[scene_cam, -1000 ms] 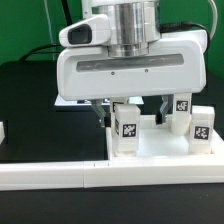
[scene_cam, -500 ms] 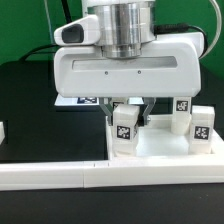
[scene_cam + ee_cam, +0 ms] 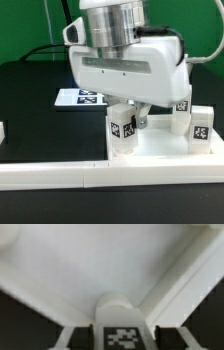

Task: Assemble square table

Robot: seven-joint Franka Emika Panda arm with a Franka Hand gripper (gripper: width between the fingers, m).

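The square table top [image 3: 165, 148] lies flat at the exterior view's right. A white tagged leg [image 3: 124, 132] stands upright on its near corner. My gripper [image 3: 128, 116] hangs right over that leg and is shut on it, with the hand turned at an angle. In the wrist view the leg [image 3: 122, 317] sits between my two fingers [image 3: 78, 339], its tag facing the camera, with the table top's inner surface [image 3: 90, 263] beyond it. Two more legs [image 3: 182, 108] [image 3: 200, 127] stand on the top to the right of the held one in the exterior view.
The marker board [image 3: 80, 98] lies on the black table behind the gripper. The long white L-shaped border rail [image 3: 50, 178] runs along the front, against the table top. A small white part [image 3: 3, 130] shows at the exterior view's left edge.
The hand has rotated about its vertical axis while staying over the same leg. It has also shifted slightly to the exterior view's left. The other legs have not moved.
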